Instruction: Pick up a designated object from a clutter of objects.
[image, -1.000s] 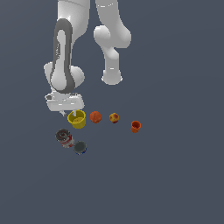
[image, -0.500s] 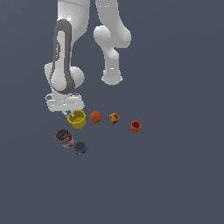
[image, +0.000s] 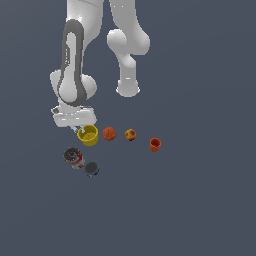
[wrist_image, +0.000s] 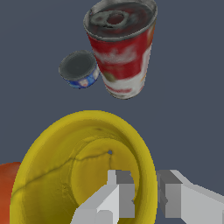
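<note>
**A:** So where are we at? In the exterior view we've got the claw (image: 81, 129) right down at the yellow cup (image: 88, 135), which sits at the exterior view's left end of a loose row on the bench (image: 200, 200).

**B:** Yep. From the wrist view it's clearer: one finger (wrist_image: 119, 192) is inside the yellow cup (wrist_image: 83, 170) and the other sits outside its rim, so the wall is between them. The jaws are partly spread, and we can't tell if they're actually pinching the wall (there looks to be a sliver of gap on the outer side).

**A:** And the clutter?

**B:** Taking the cup as the clock centre in the exterior view: the orange ball (image: 109, 133) is just beside it at 3 o'clock, then the yellow-red ball (image: 130, 134), then the orange cup (image: 155, 144) further out. The red-white can (image: 73, 157) is near at about 7 o'clock, the dark blue can (image: 91, 168) at 6, just beside the red one.

**A:** Cup upright?

**B:** Looks upright, mouth open to the wrist camera.
</note>
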